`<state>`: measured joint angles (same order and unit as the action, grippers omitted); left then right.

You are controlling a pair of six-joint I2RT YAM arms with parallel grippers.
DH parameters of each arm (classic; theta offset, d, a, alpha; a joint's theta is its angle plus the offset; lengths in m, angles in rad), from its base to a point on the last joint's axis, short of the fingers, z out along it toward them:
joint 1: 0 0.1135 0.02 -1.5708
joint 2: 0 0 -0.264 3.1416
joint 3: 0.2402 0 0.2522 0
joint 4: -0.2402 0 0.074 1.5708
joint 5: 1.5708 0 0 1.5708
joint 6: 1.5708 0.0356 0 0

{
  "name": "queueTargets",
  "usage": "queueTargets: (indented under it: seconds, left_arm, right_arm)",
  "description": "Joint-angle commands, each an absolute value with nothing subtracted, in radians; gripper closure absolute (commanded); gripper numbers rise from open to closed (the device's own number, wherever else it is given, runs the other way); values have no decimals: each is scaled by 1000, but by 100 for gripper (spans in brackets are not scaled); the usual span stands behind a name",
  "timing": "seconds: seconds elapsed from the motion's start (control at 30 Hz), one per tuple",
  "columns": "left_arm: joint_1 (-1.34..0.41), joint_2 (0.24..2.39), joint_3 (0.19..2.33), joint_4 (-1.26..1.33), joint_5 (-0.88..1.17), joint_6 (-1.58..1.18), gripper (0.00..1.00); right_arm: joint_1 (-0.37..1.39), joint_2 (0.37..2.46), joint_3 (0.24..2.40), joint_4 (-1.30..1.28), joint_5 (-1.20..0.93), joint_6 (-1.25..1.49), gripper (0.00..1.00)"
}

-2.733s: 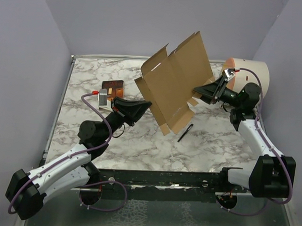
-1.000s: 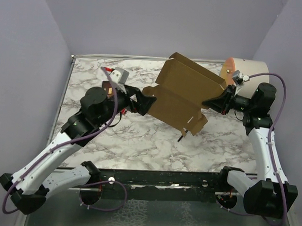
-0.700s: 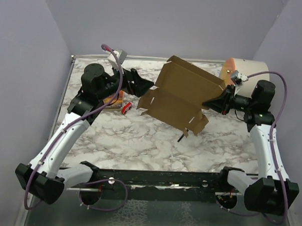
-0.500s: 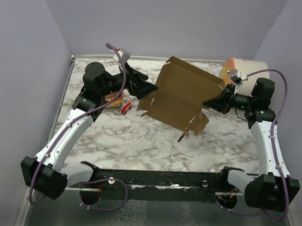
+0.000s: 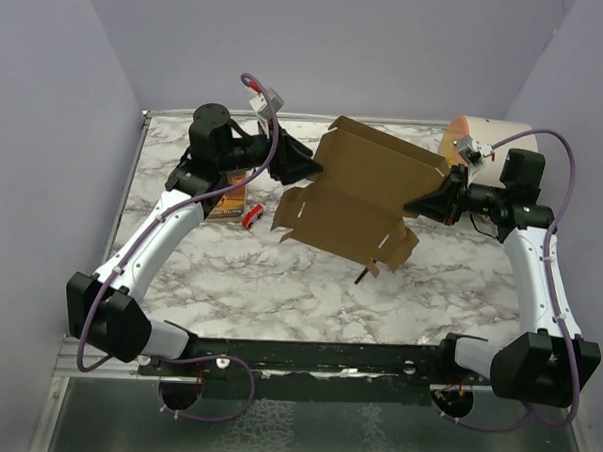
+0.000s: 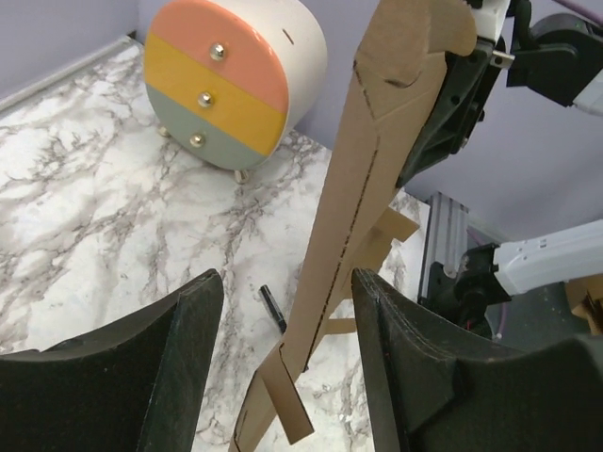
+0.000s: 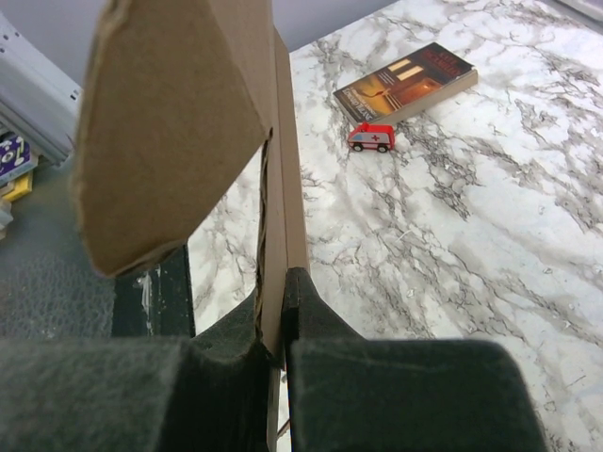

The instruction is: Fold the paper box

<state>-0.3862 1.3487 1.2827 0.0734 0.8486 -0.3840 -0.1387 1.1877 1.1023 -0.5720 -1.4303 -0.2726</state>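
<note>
The paper box (image 5: 363,194) is a brown cardboard sheet with flaps, held in the air above the table's middle and tilted. My right gripper (image 5: 414,206) is shut on its right edge; in the right wrist view the pads (image 7: 306,301) pinch the cardboard (image 7: 179,122). At the box's far left edge is my left gripper (image 5: 309,166). In the left wrist view its jaws stand apart, one on each side of the cardboard (image 6: 349,217), with a gap on both sides of the left gripper (image 6: 287,282).
A dark book (image 5: 226,195) and a small red toy car (image 5: 252,218) lie at the left of the marble table. A black pen (image 5: 362,277) lies under the box. A cream cylinder with coloured drawers (image 5: 485,144) stands at the back right.
My left arm has swung back to the box's far left edge, and its jaws have opened around the cardboard. The right gripper has shut on the cardboard, and the box has turned.
</note>
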Motion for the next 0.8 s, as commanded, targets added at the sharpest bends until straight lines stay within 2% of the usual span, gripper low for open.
queueTargets:
  seconds: [0.0, 0.3, 0.47, 0.67, 0.77]
  left_arm:
    - [-383, 1391, 1318, 129, 983, -429, 42]
    - [-405, 1418, 1307, 212, 1009, -480, 51]
    - [-434, 1437, 1305, 235, 1003, -484, 59]
    - [-457, 1448, 1305, 254, 1006, -476, 78]
    - [-457, 1440, 1293, 267, 1017, -476, 92]
  right_arm:
    - [-135, 1202, 1146, -657, -1474, -352, 99]
    - [-120, 1224, 1158, -688, -1474, -377, 99]
    - [-110, 1231, 1163, -698, -1471, -384, 99]
    - [-101, 1233, 1165, -721, -1464, -406, 99]
    - [-101, 1233, 1165, -728, -1463, -411, 98]
